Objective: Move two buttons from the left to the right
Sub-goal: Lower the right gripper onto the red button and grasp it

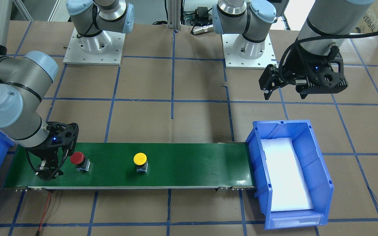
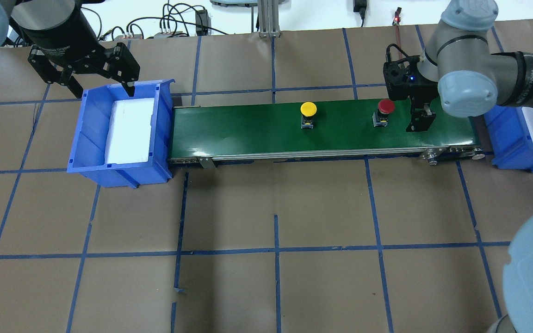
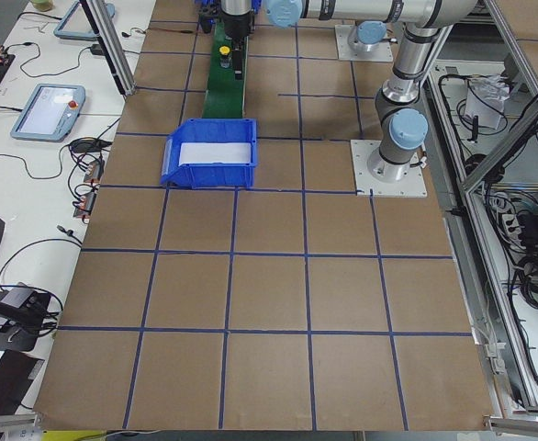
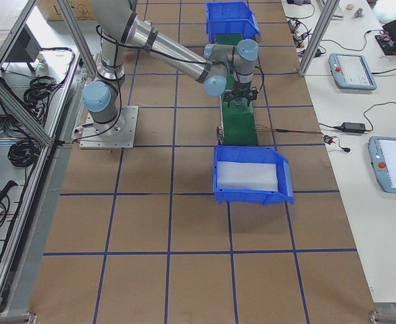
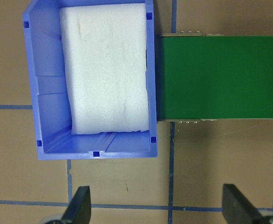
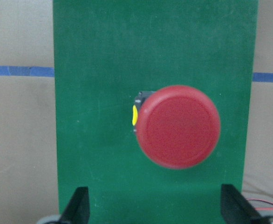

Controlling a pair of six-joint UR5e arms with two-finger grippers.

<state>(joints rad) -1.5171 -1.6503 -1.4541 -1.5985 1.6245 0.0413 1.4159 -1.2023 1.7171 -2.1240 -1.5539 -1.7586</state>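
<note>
A red button (image 1: pixel 78 159) and a yellow button (image 1: pixel 140 160) stand upright on a green conveyor belt (image 1: pixel 189 164). In the overhead view the red button (image 2: pixel 385 111) is near the belt's right end and the yellow button (image 2: pixel 308 112) is near its middle. My right gripper (image 2: pixel 420 121) is open and empty, low over the belt just right of the red button. Its wrist view shows the red button (image 6: pixel 178 126) ahead of the spread fingertips (image 6: pixel 79 205), not between them. My left gripper (image 2: pixel 83 78) is open and empty, high above the far rim of a blue bin (image 2: pixel 123 172).
The blue bin (image 1: pixel 325 183), lined with white foam, sits at the belt's left end; it also shows in the left wrist view (image 5: pixel 34 93). A second blue bin (image 2: pixel 511 148) sits at the belt's right end under my right arm. Brown paper with blue tape lines covers the table.
</note>
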